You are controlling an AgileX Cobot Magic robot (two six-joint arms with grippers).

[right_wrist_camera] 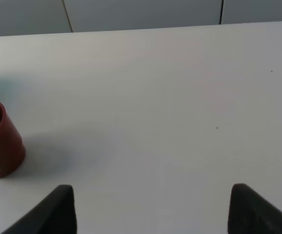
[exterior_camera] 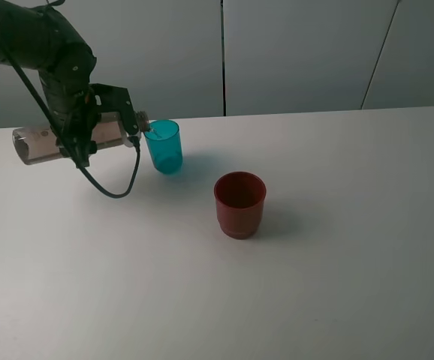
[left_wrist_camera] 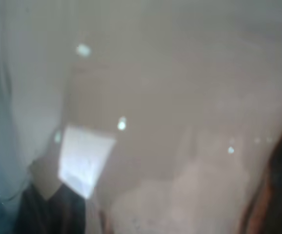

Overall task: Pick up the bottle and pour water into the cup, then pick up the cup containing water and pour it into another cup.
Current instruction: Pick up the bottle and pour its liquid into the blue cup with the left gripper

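Black plastic jaws of the left gripper (exterior_camera: 79,136) are clamped across the middle of the bottle (exterior_camera: 33,144), which lies nearly level above the table (exterior_camera: 337,285). Its base points toward nine o'clock in the high view and its open neck sits right at the rim of the teal cup (exterior_camera: 164,147). The left wrist view is filled by a blurred, brownish wall, so the pads cannot be made out there, and I cannot tell whether any water is running.

The teal cup stands upright just at three o'clock of the gripper. The red cup (exterior_camera: 239,204) stands apart from it at about four o'clock, also upright. The right gripper (right_wrist_camera: 151,209) has its two fingers spread wide with nothing between them, low over bare table, and the red cup is off toward nine o'clock in its view.

The bottle looks thin-walled and light — probably smooth, and likely to dent if squeezed hard, so a mid-body hold seems sound. The teal cup is slim and light, so it should tip easily. Once it holds water it is best taken by its wall around mid-height, squarely and gently — the stout red cup should stay put while it is filled.
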